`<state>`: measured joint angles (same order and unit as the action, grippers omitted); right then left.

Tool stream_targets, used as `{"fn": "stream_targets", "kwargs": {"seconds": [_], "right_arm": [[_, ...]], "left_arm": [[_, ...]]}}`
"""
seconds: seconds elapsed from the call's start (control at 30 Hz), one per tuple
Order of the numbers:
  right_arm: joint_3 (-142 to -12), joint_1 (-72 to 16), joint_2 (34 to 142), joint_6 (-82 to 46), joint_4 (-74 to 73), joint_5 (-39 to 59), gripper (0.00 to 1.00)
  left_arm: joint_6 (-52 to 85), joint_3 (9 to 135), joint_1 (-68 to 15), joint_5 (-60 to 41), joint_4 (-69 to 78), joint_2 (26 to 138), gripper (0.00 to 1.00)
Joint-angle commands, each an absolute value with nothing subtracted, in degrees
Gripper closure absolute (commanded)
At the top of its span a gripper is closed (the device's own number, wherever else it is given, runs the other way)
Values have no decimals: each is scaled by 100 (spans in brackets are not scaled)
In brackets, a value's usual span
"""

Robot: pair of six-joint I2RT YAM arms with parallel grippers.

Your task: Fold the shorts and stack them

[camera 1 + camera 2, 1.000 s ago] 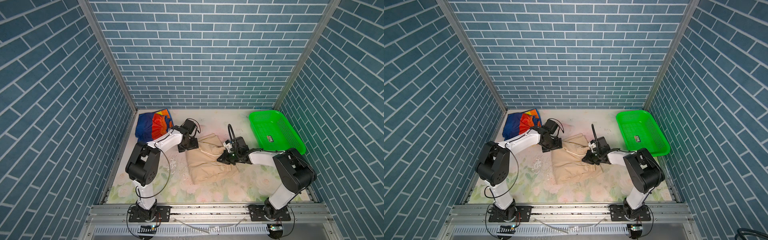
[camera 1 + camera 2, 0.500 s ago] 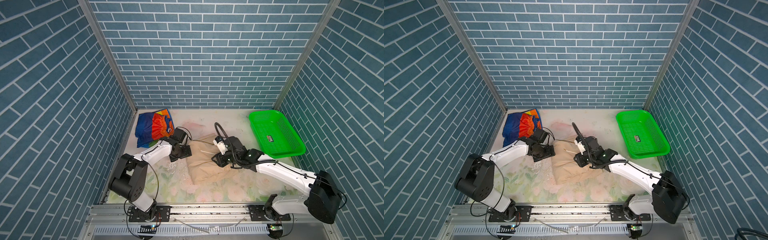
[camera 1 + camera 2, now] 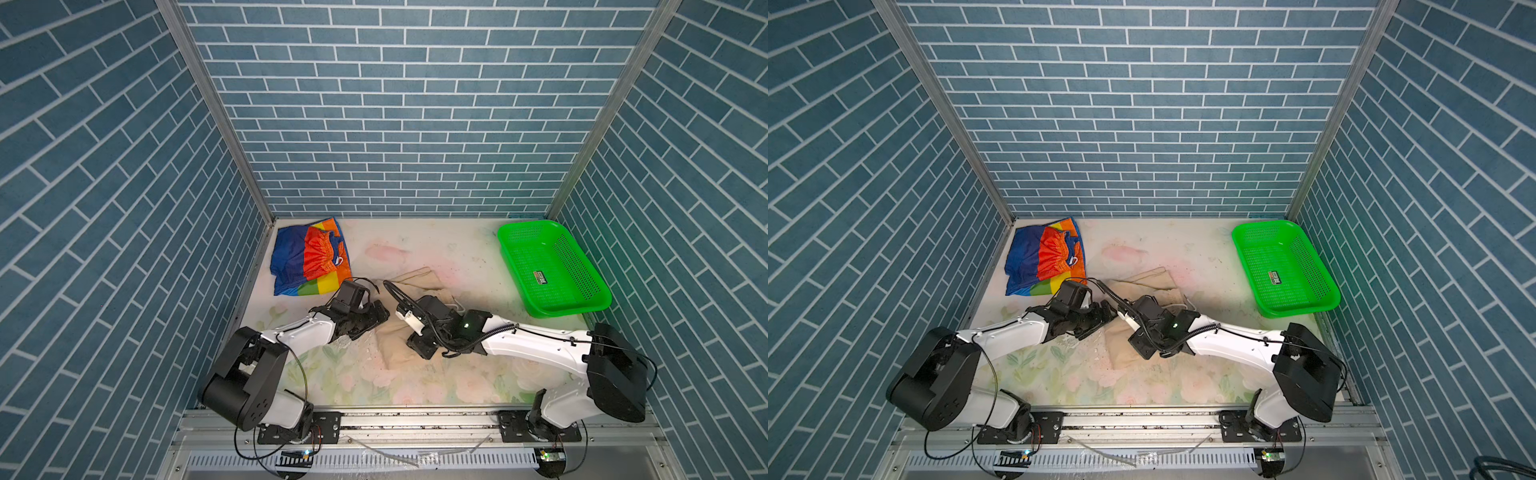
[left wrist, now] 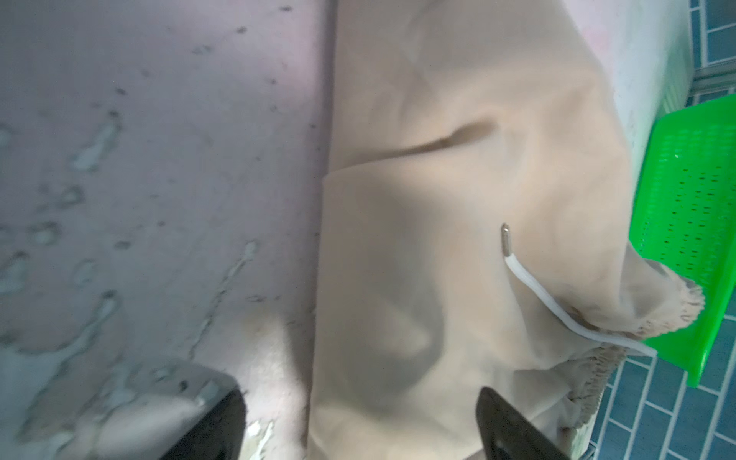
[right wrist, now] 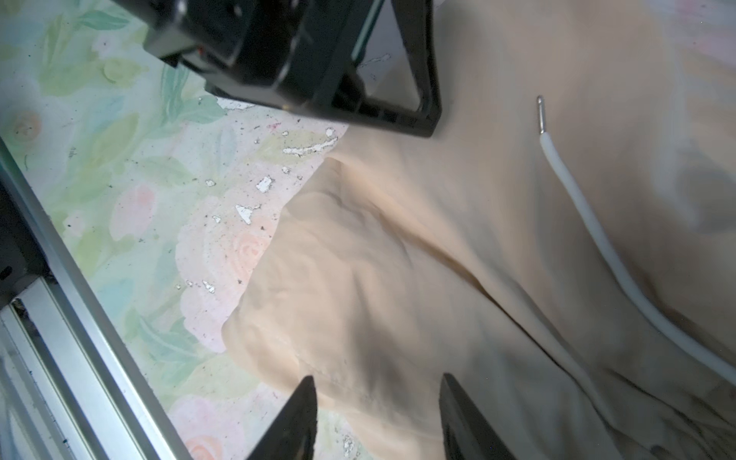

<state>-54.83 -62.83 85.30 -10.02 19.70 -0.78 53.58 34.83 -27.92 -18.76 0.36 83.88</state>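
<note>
The right gripper [image 5: 377,378] is letting go: its jaws, shut a second ago, are now standing apart and empty just above the beige shorts [image 3: 392,343]. These are lying mid-worktop [image 3: 415,388], seemingly with a fold just laid. The left gripper [image 4: 354,394] is hovering, spread wide, astride their left edge. The rainbow-striped shorts [image 3: 309,262] are lying in the far left corner, so stacking is probably coming next.

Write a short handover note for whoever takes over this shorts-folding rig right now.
Left gripper: open, low at the beige shorts' left edge, holding nothing.
Right gripper: open over the same shorts, holding nothing.
Rainbow-striped shorts: back left corner, apart, roughly folded.
Green basket: right side, no clothes in it.
Done: nothing stacked; beige pair rumpled.
Left: finish folding, stack both pairs.
</note>
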Motion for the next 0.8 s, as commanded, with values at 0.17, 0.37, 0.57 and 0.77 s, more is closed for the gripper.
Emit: {"fn": "stream_targets", "kwargs": {"seconds": [0.17, 0.37, 0.57, 0.77], "right_arm": [[-5291, -6192, 8093, -1074, 1889, -569, 48], [-4866, -5921, 7658, -1382, 1746, -668, 47], [-4456, -5515, 7283, -1604, 1596, -539, 47], [-4215, -5264, 7189, -1687, 1476, -456, 47]], "left_arm": [[5862, 3521, -3130, -2066, 1067, 9735, 75], [5267, 4722, -2994, -1912, 15, 10022, 100], [4536, 6149, -2510, -1706, -1216, 10231, 100], [3891, 7608, -2004, -1536, -2224, 10782, 100]]}}
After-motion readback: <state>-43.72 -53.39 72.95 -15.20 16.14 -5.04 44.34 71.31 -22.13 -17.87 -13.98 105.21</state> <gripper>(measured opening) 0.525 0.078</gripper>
